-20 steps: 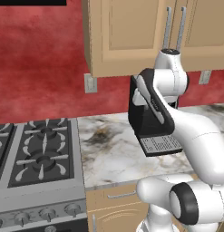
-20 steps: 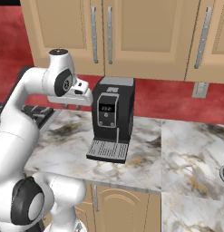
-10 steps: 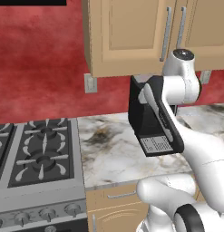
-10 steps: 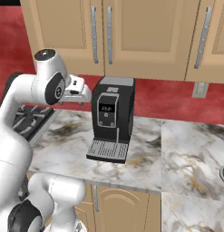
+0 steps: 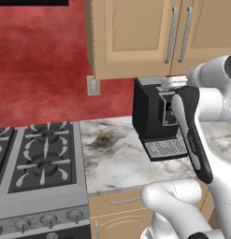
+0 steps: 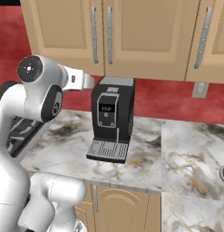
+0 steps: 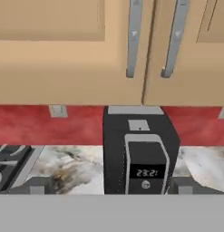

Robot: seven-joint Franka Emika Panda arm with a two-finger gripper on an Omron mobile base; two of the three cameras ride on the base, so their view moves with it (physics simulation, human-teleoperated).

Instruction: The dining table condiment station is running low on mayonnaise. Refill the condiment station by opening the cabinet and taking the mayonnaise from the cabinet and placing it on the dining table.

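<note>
The cabinet [image 7: 109,54] hangs on the wall above the counter with both tan doors shut. Its two silver bar handles [image 7: 133,38] stand side by side at the middle seam. It also shows in the base views [image 5: 135,37] [image 6: 99,31]. My gripper [image 7: 109,190] is open, its two finger tips [image 7: 36,188] wide apart with nothing between them. It hovers in front of and below the doors, level with the top of a black coffee machine [image 6: 111,120]. The gripper [image 6: 87,81] points toward the wall. The mayonnaise is hidden and the dining table is out of view.
The coffee machine [image 5: 159,116] stands on the marble counter [image 5: 112,154] right under the cabinet handles. A stove [image 5: 37,158] adjoins the counter on the left. A second wall cabinet [image 6: 208,36] hangs to the right, with an outlet [image 6: 200,89] on the red wall.
The arm's elbow has swung down and outward, to the right in the left base view. The hand has risen slightly before the coffee machine. The cabinet stays shut.
</note>
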